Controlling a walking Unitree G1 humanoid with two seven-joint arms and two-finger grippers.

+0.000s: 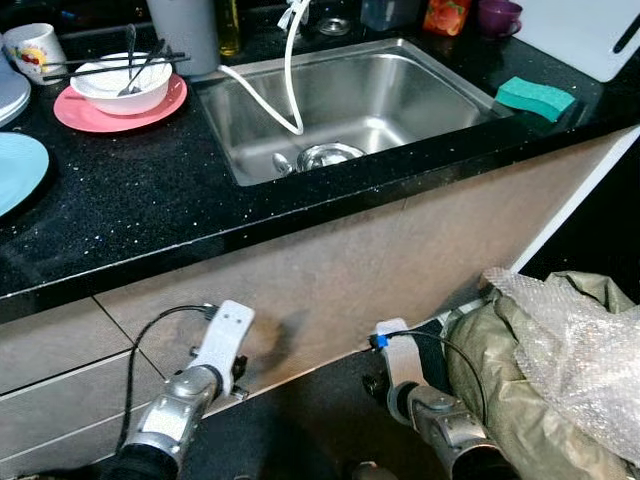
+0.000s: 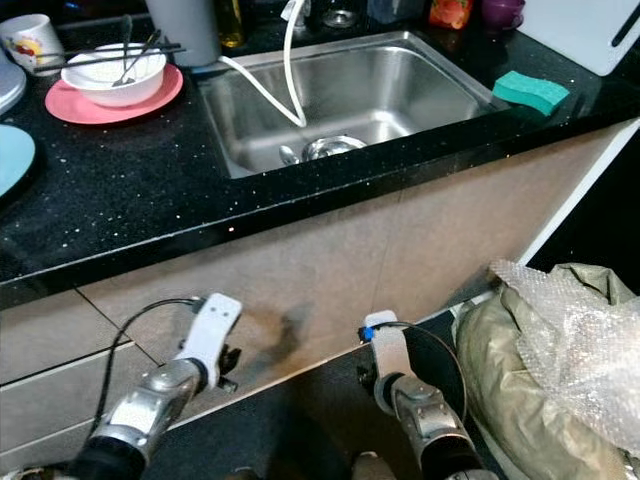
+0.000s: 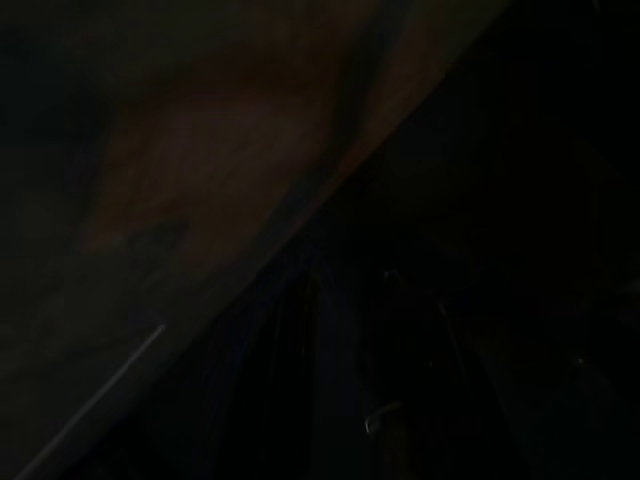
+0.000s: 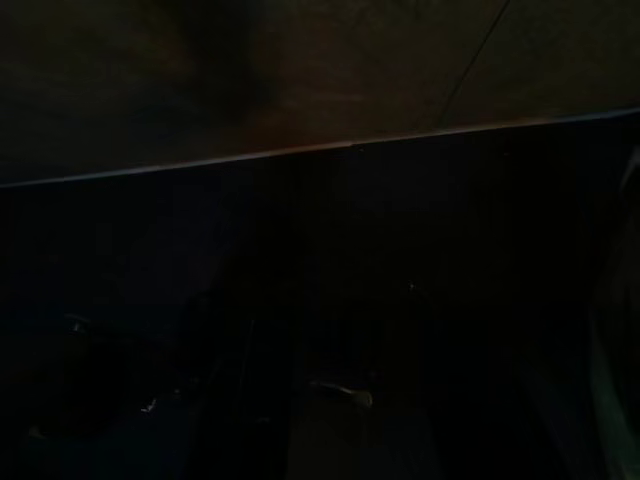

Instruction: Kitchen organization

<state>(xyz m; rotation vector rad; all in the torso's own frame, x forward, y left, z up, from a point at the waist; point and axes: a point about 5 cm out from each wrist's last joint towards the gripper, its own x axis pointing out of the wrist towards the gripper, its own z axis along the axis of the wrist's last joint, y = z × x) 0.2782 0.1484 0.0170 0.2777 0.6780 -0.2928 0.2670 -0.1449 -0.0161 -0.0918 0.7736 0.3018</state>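
Note:
A steel sink is set into the black countertop, and a white hose hangs into it near the drain. At the back left a white bowl with a spoon and chopsticks sits on a pink plate. A blue plate lies at the left edge and a mug stands behind it. A green sponge rests right of the sink. My left gripper and right gripper hang low in front of the beige cabinet face, below the counter. Both wrist views are very dark.
A grey container, a purple cup and a white board stand along the back of the counter. On the floor at the right lies an olive bag with bubble wrap on it, close to my right arm.

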